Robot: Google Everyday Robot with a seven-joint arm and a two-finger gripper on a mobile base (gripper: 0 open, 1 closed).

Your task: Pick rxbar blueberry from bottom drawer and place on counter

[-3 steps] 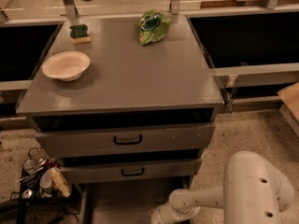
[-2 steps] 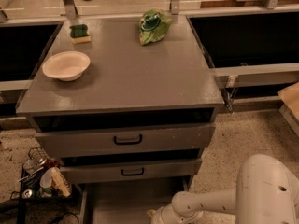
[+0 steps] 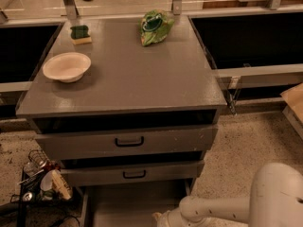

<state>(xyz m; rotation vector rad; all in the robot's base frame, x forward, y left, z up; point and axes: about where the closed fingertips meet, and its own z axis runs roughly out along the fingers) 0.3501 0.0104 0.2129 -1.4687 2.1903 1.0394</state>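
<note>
Early stage — the pincer (image 3: 162,219) hangs at the front-right of the open bottom drawer (image 3: 128,203); its grip I cannot tell. The rxbar blueberry isn't visible, perhaps beneath the pincer — pickup and tabletop (image 3: 128,79) placement remain.

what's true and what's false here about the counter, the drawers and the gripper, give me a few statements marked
1. The bowl sits on the counter. True.
2. The green bag lies in the bottom drawer. False: it lies near the back of the counter.
3. The bottom drawer is pulled open. True.
4. The gripper hovers over the bowl. False: it is low down at the open bottom drawer, at the picture's lower edge.
</note>
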